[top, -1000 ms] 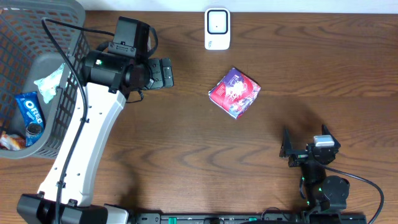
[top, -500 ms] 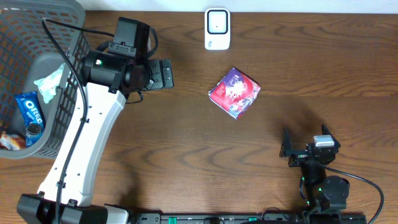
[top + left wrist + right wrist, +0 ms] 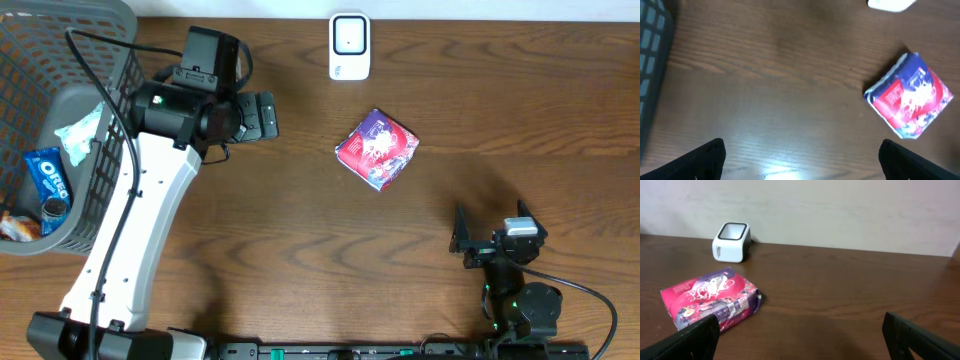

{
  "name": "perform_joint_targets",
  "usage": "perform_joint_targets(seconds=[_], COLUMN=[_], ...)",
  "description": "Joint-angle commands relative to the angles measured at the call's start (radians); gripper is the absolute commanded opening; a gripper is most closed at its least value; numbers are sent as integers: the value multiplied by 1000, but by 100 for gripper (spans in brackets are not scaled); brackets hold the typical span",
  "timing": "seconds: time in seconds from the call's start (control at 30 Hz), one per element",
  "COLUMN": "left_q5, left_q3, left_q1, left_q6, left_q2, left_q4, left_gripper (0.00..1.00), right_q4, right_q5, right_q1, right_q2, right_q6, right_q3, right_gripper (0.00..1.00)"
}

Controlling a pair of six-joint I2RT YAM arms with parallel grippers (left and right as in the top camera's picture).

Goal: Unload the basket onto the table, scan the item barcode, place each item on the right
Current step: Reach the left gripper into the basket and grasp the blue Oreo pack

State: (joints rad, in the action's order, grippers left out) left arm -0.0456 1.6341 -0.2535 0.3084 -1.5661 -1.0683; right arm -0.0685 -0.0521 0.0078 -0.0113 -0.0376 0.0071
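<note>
Now my left arm stretches up across the wooden table (image 3: 300, 230), left gripper (image 3: 270, 117) spread wide and empty, well left of the pink packet (image 3: 377, 149). My right gripper (image 3: 462, 240) sits low near the front edge, gaping and empty too. The packet lies near the white scanner (image 3: 349, 46). A grey basket (image 3: 40, 60) stands far left, and a pale wall (image 3: 840, 210) rises behind the table.
</note>
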Motion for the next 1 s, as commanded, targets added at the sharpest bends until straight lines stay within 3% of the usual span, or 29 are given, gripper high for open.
perform_joint_targets(seconds=[0.0, 0.2, 0.43, 0.6, 0.73, 0.83, 0.97], left_q5=[57, -56, -28, 123, 280, 297, 297], left_q3=[8, 57, 93, 93, 90, 90, 89], left_q1=[72, 203, 388, 562, 690, 766, 806], left_q6=[-11, -34, -46, -35, 72, 120, 84], left_q2=[-5, 37, 171, 212, 177, 129, 38], left_q4=[36, 42, 155, 209, 185, 143, 81], left_gripper=[98, 98, 98, 98, 98, 98, 98], right_q4=[-4, -3, -4, -3, -3, -4, -3], right_q5=[-3, -2, -3, -2, -2, -3, -3], right_q1=[6, 6, 6, 6, 6, 6, 6], right_q2=[6, 6, 6, 6, 6, 6, 6], right_q6=[-1, -1, -1, -1, -1, -1, -1], right_q3=[-2, -2, -2, -2, -2, -2, -2], right_gripper=[99, 99, 99, 99, 99, 99, 99])
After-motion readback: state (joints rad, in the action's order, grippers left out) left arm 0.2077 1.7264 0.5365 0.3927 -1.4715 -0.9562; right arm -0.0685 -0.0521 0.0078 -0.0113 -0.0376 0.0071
